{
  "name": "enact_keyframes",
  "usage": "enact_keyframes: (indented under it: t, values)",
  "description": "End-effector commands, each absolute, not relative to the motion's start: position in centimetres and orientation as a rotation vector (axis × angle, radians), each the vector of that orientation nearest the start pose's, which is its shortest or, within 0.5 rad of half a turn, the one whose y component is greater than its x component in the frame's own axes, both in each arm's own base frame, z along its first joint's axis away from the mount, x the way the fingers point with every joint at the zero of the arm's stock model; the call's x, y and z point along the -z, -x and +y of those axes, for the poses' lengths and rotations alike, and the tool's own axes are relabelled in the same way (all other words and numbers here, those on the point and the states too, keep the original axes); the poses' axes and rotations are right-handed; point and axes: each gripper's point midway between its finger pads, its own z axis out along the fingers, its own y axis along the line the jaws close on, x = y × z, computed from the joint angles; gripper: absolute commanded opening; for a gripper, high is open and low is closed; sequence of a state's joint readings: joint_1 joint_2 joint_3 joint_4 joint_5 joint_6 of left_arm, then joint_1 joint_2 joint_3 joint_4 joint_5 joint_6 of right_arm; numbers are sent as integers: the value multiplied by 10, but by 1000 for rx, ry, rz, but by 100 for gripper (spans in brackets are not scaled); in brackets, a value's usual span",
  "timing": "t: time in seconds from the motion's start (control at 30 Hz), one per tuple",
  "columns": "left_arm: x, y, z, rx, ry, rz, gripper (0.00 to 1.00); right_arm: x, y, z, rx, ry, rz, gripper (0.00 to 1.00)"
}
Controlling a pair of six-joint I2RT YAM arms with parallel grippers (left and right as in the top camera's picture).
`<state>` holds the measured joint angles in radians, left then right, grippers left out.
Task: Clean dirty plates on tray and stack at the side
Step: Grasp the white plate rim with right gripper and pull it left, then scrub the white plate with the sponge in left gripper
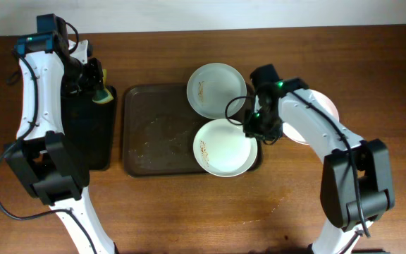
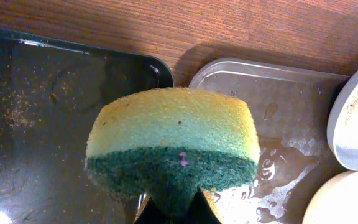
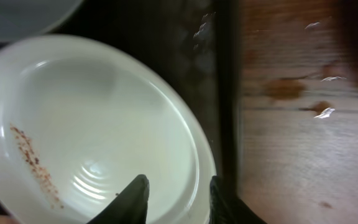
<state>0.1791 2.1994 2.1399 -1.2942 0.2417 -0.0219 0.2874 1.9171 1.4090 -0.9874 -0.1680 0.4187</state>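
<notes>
Brown wooden table (image 1: 189,212), pale wall (image 1: 189,13) at top. The tray (image 1: 154,141) was laid mid-frame, long axis left-right, 2 plates (image 1: 224,152) at its right. Left gripper (image 1: 96,83) was clamped on a sponge (image 2: 173,137), right gripper (image 3: 178,186) held part-open astride a rim.

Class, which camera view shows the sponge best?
The left wrist view: the sponge sits large and central, its yellow foam and green scouring layer clear. Overhead shows it only small and distant; the right wrist view does not show it.
</notes>
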Motion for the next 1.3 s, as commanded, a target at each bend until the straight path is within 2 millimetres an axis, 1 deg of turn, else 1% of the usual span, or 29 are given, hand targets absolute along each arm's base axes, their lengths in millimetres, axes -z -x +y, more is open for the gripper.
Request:
enact_keyframes:
  t: [0.0, 0.03, 0.1, 0.23, 0.43, 0.47, 0.5, 0.53, 0.63, 0.67, 0.7, 0.73, 0.87, 0.93, 1.0, 1.03, 1.07, 1.1, 1.13, 1.2, 1.27]
  values:
    - [-138, -475, 44, 318, 227, 2877, 1, -34, -336, 129, -237, -149, 3145, 33]
    - [-138, -475, 44, 318, 227, 2877, 1, -31, -336, 127, -223, -149, 3149, 33]
    - [-138, -475, 44, 318, 227, 2877, 1, -27, -337, 126, -219, -91, 3140, 33]
    - [-138, -475, 44, 318, 227, 2877, 1, -26, -343, 125, -204, -83, 3117, 33]
    - [-139, -477, 44, 317, 225, 2871, 1, -8, -333, 123, -200, -79, 3132, 32]
    - [-139, -477, 44, 316, 225, 2869, 1, -7, -331, 123, -202, -79, 3136, 31]
    - [-139, -478, 44, 315, 224, 2866, 1, -6, -330, 122, -201, -79, 3139, 26]
    - [-139, -478, 44, 315, 223, 2864, 1, -6, -330, 122, -202, -80, 3139, 25]
    - [-139, -479, 44, 315, 223, 2863, 1, -4, -327, 121, -198, -81, 3148, 24]
    - [-139, -479, 44, 315, 223, 2863, 1, -3, -326, 121, -197, -81, 3149, 21]
    - [-139, -479, 44, 315, 223, 2862, 1, -2, -326, 121, -198, -81, 3150, 14]
    - [-139, -479, 44, 314, 222, 2860, 1, -2, -326, 121, -197, -81, 3149, 4]
    - [-139, -479, 44, 314, 222, 2860, 1, -6, -325, 123, -219, -75, 3153, 4]
    - [-139, -479, 44, 314, 222, 2860, 1, -26, -332, 144, -388, 25, 3128, 4]
    - [-139, -479, 44, 315, 222, 2860, 1, -55, -336, 163, -495, 69, 3100, 4]
    - [-139, -479, 44, 315, 222, 2860, 1, -66, -337, 173, -519, 102, 3092, 4]
    - [-139, -479, 44, 315, 222, 2860, 1, -74, -338, 182, -524, 134, 3080, 4]
    - [-139, -479, 44, 315, 222, 2861, 1, -80, -341, 199, -540, 165, 3045, 4]
    - [-139, -478, 44, 315, 223, 2864, 1, -81, -349, 214, -548, 132, 2999, 4]
    - [-139, -478, 44, 315, 223, 2864, 1, -79, -365, 240, -559, 7, 2925, 4]
    - [-139, -478, 44, 315, 223, 2864, 1, -76, -372, 258, -561, -55, 2876, 4]
